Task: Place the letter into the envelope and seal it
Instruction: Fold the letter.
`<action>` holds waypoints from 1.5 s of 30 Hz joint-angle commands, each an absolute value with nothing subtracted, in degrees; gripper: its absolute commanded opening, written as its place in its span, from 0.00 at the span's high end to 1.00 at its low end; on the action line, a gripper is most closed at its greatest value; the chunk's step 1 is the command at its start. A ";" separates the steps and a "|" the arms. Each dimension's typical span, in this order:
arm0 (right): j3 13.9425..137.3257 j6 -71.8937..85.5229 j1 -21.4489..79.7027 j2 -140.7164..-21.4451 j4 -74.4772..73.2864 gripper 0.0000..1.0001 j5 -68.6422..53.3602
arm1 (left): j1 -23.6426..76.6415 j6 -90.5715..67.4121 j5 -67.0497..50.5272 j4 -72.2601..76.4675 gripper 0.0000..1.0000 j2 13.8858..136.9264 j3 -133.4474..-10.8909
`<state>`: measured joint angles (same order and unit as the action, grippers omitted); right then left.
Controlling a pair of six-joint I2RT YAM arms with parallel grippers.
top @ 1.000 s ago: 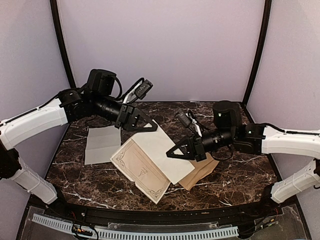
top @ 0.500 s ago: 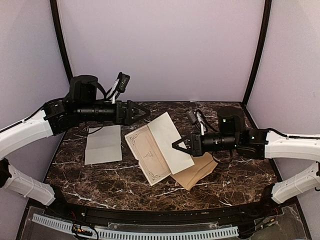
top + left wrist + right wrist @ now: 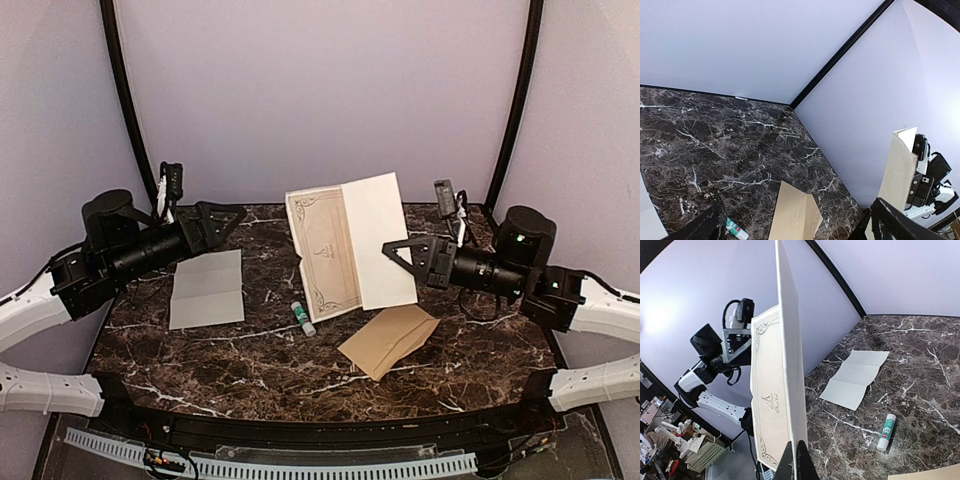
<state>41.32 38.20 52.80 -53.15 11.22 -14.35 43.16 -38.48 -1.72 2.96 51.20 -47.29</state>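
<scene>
The letter (image 3: pixel 207 288), a white creased sheet, lies flat at the table's left and also shows in the right wrist view (image 3: pixel 855 377). The tan envelope (image 3: pixel 388 340) rests at the front right of centre, its flap lifted (image 3: pixel 792 215). My left gripper (image 3: pixel 228 215) hovers open and empty above the letter's far edge, apart from everything. My right gripper (image 3: pixel 392 248) is shut on the right edge of a cream folder (image 3: pixel 350 250) with an ornate border, holding it upright in the air (image 3: pixel 775 390). Seen from the right wrist, the fingertips (image 3: pixel 799 457) pinch the outer edge of its plain panel.
A white and green glue stick (image 3: pixel 303 317) lies on the dark marble table (image 3: pixel 470 350) between letter and envelope, also seen as the glue stick (image 3: pixel 886 431). Purple walls with black corner posts (image 3: pixel 512 110) close in the back and sides.
The left gripper opened, let go of the folder and drew back to the left. The right gripper lifted the folder up and backward, uncovering the glue stick and more of the envelope.
</scene>
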 commanded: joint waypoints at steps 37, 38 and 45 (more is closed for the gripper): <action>45.40 38.26 55.43 -58.59 24.51 1.00 -28.74 | 55.19 -40.41 -36.61 38.34 0.30 74.18 -52.63; 45.43 38.30 55.41 -58.65 24.48 1.00 -28.82 | 55.19 -40.53 -36.57 38.51 0.31 74.31 -52.64; 45.36 38.47 55.63 -59.13 24.92 1.00 -28.91 | 55.37 -41.28 -37.21 40.62 0.45 75.29 -52.98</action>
